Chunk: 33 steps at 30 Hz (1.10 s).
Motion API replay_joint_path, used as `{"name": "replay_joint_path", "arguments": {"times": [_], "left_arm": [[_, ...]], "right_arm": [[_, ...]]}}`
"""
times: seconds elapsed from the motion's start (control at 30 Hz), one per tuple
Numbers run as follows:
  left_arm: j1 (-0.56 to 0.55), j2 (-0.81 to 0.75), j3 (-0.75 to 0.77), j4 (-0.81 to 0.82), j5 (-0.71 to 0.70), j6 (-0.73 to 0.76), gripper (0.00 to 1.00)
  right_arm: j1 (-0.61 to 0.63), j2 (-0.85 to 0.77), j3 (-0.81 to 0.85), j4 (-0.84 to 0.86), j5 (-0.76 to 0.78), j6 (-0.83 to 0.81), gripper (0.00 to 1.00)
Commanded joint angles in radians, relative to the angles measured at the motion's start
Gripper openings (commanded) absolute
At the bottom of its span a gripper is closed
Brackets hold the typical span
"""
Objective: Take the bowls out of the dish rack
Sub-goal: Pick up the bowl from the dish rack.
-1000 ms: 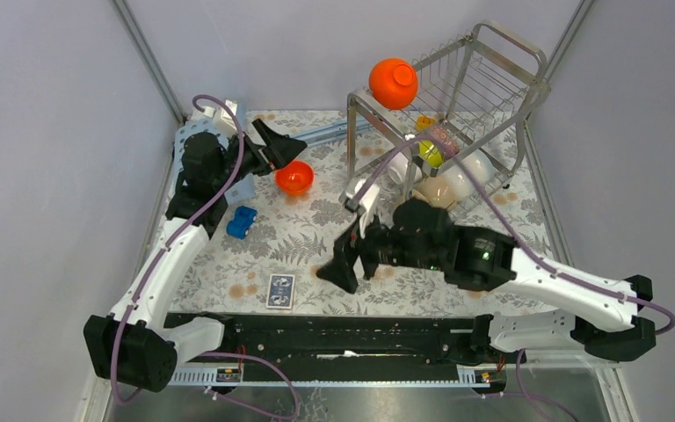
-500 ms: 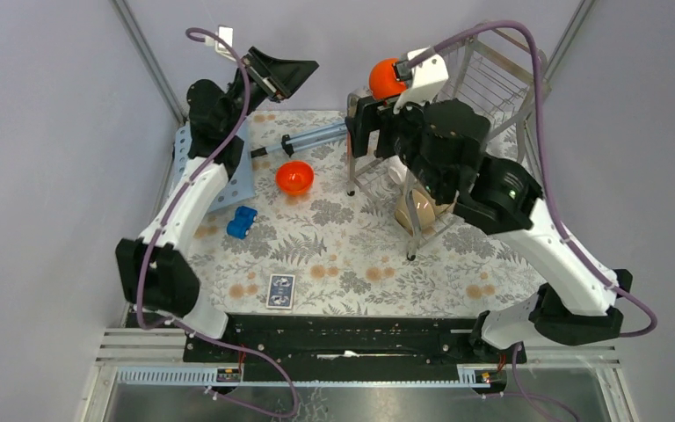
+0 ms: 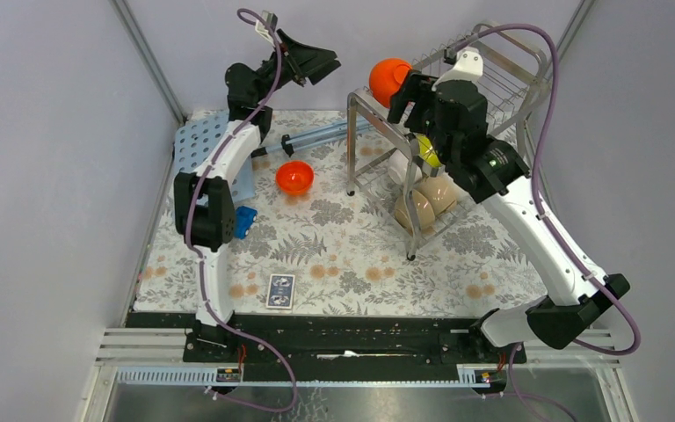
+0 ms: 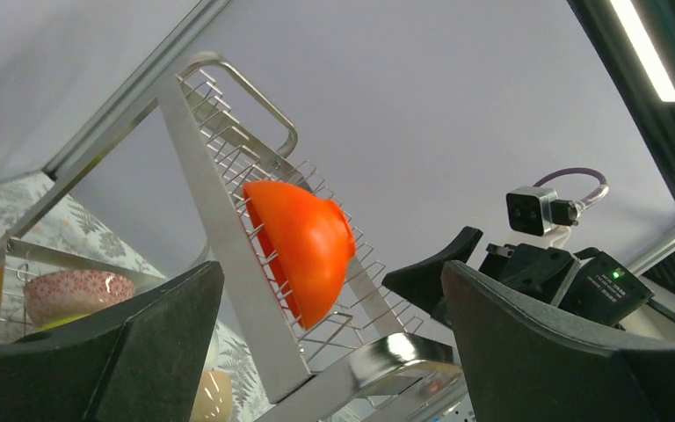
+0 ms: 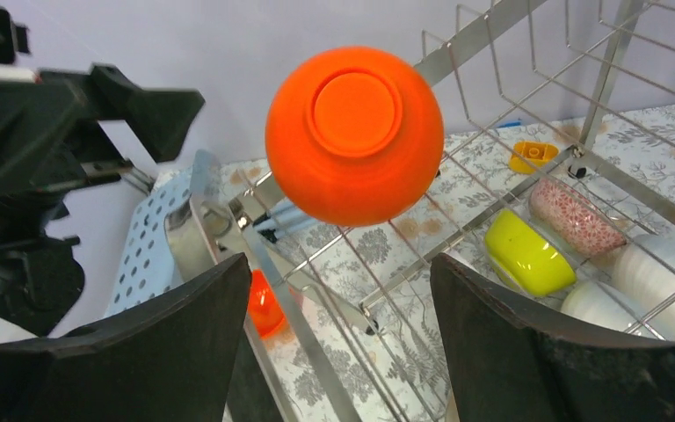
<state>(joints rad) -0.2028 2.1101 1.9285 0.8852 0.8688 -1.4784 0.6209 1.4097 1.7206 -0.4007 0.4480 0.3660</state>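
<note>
The dish rack (image 3: 352,145) stands at the far right of the table, and the orange bowl (image 5: 354,134) rests on edge in its upper tier, leaning on the wire rungs with its foot ring towards the right wrist camera. Below it, the lower tier holds a yellow bowl (image 5: 527,255), a pink patterned bowl (image 5: 580,215), white bowls (image 5: 659,272) and a beige bowl (image 3: 422,207). So most of the unloading remains, as we judge it.

The right gripper (image 5: 341,290) sits just in front of the orange bowl with its jaws spread wide and nothing between them. The bowl lies just beyond the fingertips, not touching. A second ago this gripper hung high over the middle of the table; it has since swung up to the top tier. The left gripper (image 3: 315,61) has climbed too, from well above the small orange bowl (image 3: 294,178) on the table to a high spot left of the rack. Its jaws are fully apart and empty, aimed at the same orange bowl from the other side.

We read this as the approach to the top bowl, with the grasp not yet made. The small orange bowl has not moved, and neither have the blue perforated board (image 3: 198,141), the blue block (image 3: 242,221) and the playing card (image 3: 280,290).
</note>
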Motion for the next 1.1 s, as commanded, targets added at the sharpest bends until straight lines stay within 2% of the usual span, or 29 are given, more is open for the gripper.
{"name": "replay_joint_path", "arguments": {"times": [0.0,0.13,0.37,0.53,0.83,1.07], "left_arm": [[0.003,0.019,0.093,0.006,0.066,-0.004,0.99],[-0.015,0.071,0.210,-0.163,0.088,0.092,0.99],[-0.060,0.141,0.303,-0.227,0.099,0.117,0.98],[-0.104,0.163,0.350,-0.320,0.105,0.182,0.97],[-0.130,0.168,0.365,-0.378,0.105,0.230,0.93],[-0.133,0.159,0.365,-0.353,0.111,0.216,0.83]], "right_arm": [[-0.054,-0.028,0.007,0.126,-0.036,0.064,0.82],[-0.101,0.015,0.043,0.122,-0.070,0.098,0.84],[-0.181,0.068,0.043,0.155,-0.228,0.204,0.87],[-0.207,0.089,0.042,0.177,-0.254,0.238,0.90],[-0.222,0.166,0.104,0.141,-0.291,0.262,0.91],[-0.227,0.175,0.090,0.155,-0.317,0.267,0.89]]}}
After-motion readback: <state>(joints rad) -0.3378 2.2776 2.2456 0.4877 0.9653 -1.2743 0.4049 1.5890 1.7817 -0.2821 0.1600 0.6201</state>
